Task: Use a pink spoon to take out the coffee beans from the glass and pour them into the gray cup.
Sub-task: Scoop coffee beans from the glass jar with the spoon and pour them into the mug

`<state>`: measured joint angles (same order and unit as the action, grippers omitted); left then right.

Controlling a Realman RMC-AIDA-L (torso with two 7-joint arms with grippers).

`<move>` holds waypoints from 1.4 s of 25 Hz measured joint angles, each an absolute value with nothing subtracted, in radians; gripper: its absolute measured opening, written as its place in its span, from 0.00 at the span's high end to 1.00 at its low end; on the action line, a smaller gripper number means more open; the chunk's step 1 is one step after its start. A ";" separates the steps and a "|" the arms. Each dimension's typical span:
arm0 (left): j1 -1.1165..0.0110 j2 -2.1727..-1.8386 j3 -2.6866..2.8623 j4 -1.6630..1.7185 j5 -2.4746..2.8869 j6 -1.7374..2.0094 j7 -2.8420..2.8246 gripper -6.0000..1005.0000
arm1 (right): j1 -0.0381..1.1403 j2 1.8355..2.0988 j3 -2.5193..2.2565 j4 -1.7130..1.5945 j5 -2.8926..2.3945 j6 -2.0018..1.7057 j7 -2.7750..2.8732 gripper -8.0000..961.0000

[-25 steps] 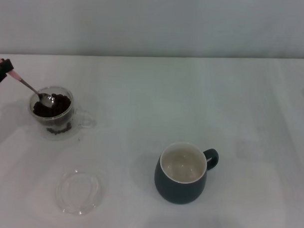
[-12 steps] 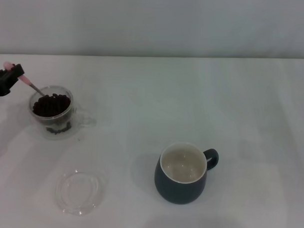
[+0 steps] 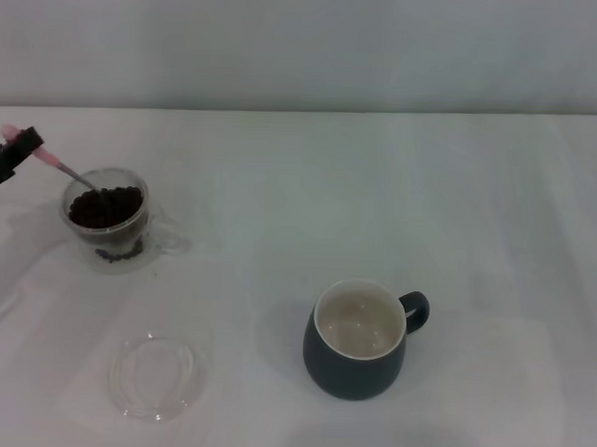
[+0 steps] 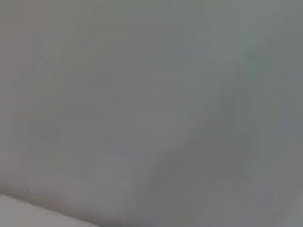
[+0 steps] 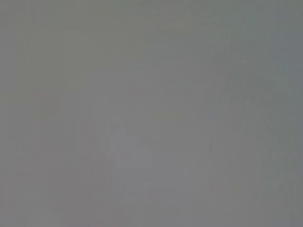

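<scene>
At the table's left edge, the left gripper pinches the thin pink-handled metal spoon, dipped into the little clear glass of dark coffee beans.

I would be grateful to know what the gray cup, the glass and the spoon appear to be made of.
The gray cup looks like glazed ceramic: opaque dark outside, cream inside. The glass is apparently clear glass, since the coffee beans show through its wall. The pink spoon has a metal-looking neck and a pink, perhaps plastic, handle.
</scene>
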<state>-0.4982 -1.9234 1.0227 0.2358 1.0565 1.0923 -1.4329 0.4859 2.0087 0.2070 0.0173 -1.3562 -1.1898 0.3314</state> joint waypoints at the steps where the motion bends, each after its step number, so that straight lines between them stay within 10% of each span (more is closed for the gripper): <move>1: -0.496 -1.924 1.017 0.233 1.056 1.092 -1.450 0.86 | 0.487 2.009 0.207 0.015 -1.356 -1.189 0.331 0.24; 35: -0.363 -1.957 0.997 0.225 0.882 1.189 -1.631 0.86 | 0.489 2.007 0.206 0.000 -1.356 -1.189 0.330 0.24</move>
